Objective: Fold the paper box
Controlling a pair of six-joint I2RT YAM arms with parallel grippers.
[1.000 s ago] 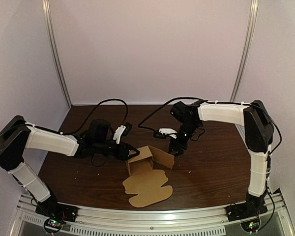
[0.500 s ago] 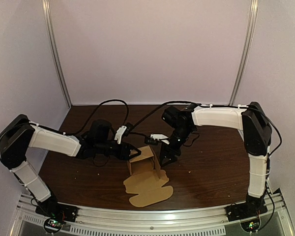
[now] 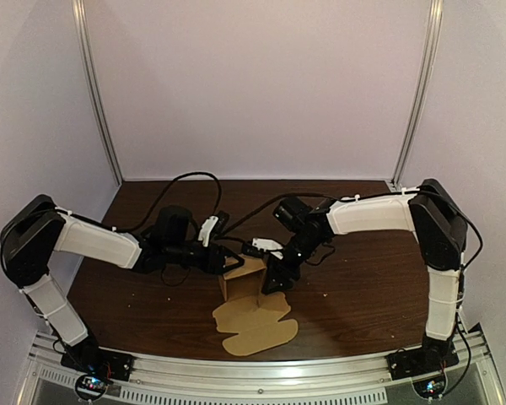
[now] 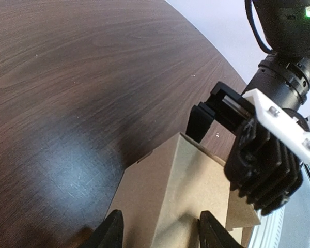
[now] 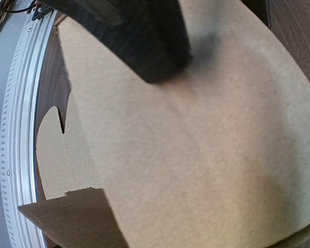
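Brown cardboard forms the paper box point(image 3: 244, 277), which stands partly erected near the middle of the dark wooden table point(image 3: 363, 278), between the two grippers. Its flat flap point(image 3: 253, 325), scalloped in outline, lies on the tabletop on the near side, towards the metal rail point(image 3: 261, 371). The left gripper point(image 3: 226, 259) reaches in from the left and meets the upper left edge of the box. In the left wrist view its fingers point(image 4: 112, 231) are spread apart, one on each side of a folded ridge of the box point(image 4: 170, 196); contact between pads and cardboard cannot be confirmed. The right gripper point(image 3: 274, 272) comes in from the right and sits against the right-hand wall. In the right wrist view one dark finger point(image 5: 144, 41) lies against a broad panel of the box point(image 5: 196, 144); the second finger is out of frame, so how far this gripper's jaws are set cannot be determined. The left wrist view shows the right gripper point(image 4: 258, 155) just beyond the far corner, possibly touching it. Black cables point(image 3: 185, 179) trail across the far part of the table.
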